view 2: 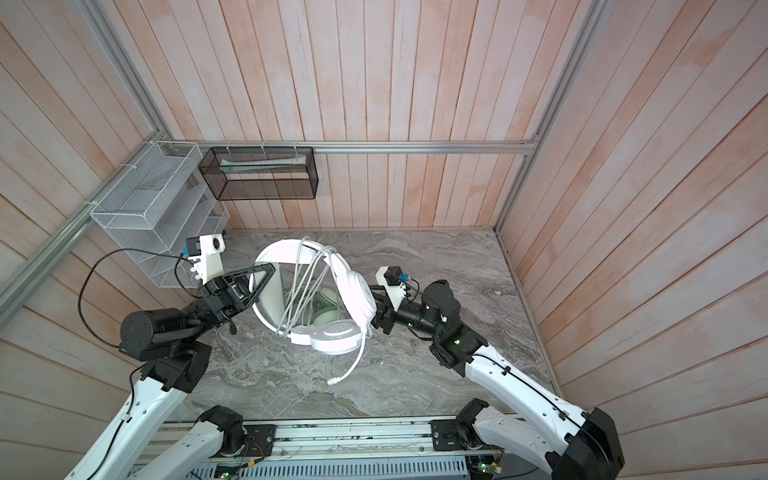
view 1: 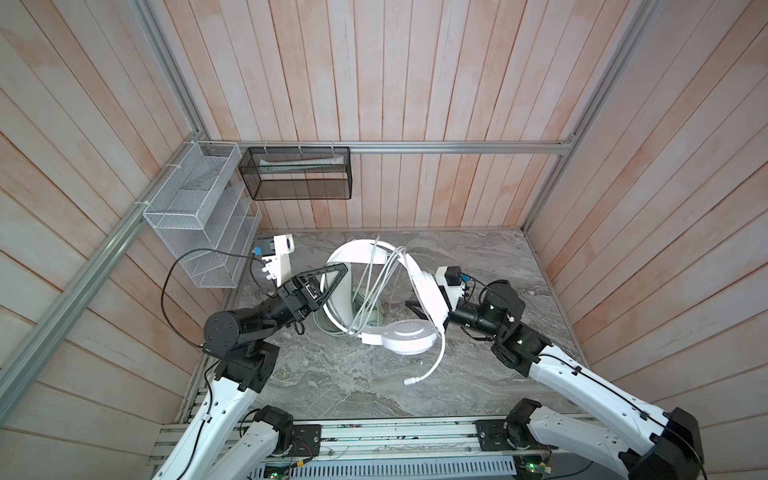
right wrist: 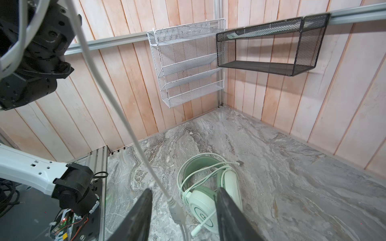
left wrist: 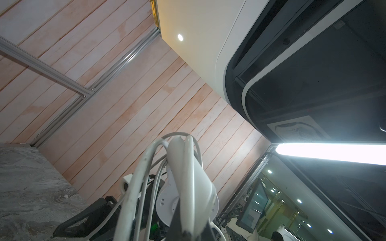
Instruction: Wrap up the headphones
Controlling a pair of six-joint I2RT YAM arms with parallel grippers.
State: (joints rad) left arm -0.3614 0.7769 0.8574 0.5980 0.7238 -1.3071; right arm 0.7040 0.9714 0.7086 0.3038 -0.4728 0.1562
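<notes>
The white headphones (view 1: 405,336) hang tilted above the marble table (view 1: 490,257), their grey cord (view 1: 374,286) looped several times round the headband (left wrist: 188,177). My left gripper (view 1: 332,282) is shut on that headband, its dark fingers (left wrist: 179,221) pinching the band in the left wrist view. The boom mic (view 1: 432,365) droops toward the front. My right gripper (right wrist: 184,190) stands open behind the upper ear cup (view 2: 353,291), and the cord's inline piece (right wrist: 177,210) hangs loose between the jaws. The mint-green headphones (right wrist: 204,206) lie on the table underneath, with their cord coiled on them.
A white mesh rack (view 1: 199,224) and a black mesh basket (view 1: 297,174) holding a tube hang on the back left walls. Wooden walls close in three sides. The arms' metal rail (view 1: 374,436) runs along the front edge.
</notes>
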